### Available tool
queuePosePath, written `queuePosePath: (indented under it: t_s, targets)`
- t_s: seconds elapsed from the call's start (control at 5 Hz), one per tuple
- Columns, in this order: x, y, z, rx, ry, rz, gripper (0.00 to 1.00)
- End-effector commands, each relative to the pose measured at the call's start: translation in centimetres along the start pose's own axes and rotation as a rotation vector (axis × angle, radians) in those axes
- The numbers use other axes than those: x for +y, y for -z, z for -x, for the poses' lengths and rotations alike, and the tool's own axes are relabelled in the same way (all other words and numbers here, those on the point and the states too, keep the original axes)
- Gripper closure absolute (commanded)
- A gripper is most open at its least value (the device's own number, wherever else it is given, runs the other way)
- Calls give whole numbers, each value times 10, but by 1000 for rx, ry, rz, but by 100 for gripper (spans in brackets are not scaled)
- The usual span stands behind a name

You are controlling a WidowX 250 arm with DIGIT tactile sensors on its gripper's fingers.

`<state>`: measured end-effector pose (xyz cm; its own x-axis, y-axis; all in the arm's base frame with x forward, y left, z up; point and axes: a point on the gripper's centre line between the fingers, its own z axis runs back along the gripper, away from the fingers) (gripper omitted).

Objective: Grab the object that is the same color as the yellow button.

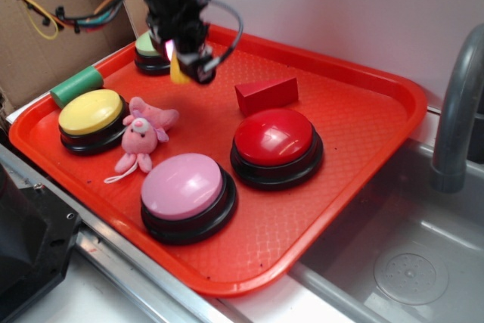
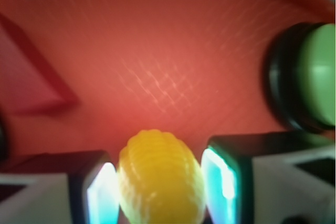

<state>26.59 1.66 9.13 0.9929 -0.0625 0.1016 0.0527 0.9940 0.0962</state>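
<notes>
Your gripper (image 2: 160, 182) is clamped on the corn (image 2: 160, 179), one pad on either flank, its long axis running along the fingers. It hangs clear above the tray (image 1: 325, 88), just beside the green button (image 2: 315, 77); lift straight up.

- Arm: black housing, with a grey cable looping down its side.
- End effector (image 1: 184, 64): black body with a pink-lit patch.
- Fingers (image 2: 79, 187): black-and-white blocks, with inner pads glowing cyan-white.
</notes>
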Motion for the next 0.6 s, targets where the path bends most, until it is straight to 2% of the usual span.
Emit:
queuePosePath:
  t_s: [0.0,0.2,0.4]
  targets:
    - [-10,-100,-7,-94,-222,160,100]
    - [-11,-127,2,-169,-291,170,100]
    - [-7,-115,1,-88,-313,180,100]
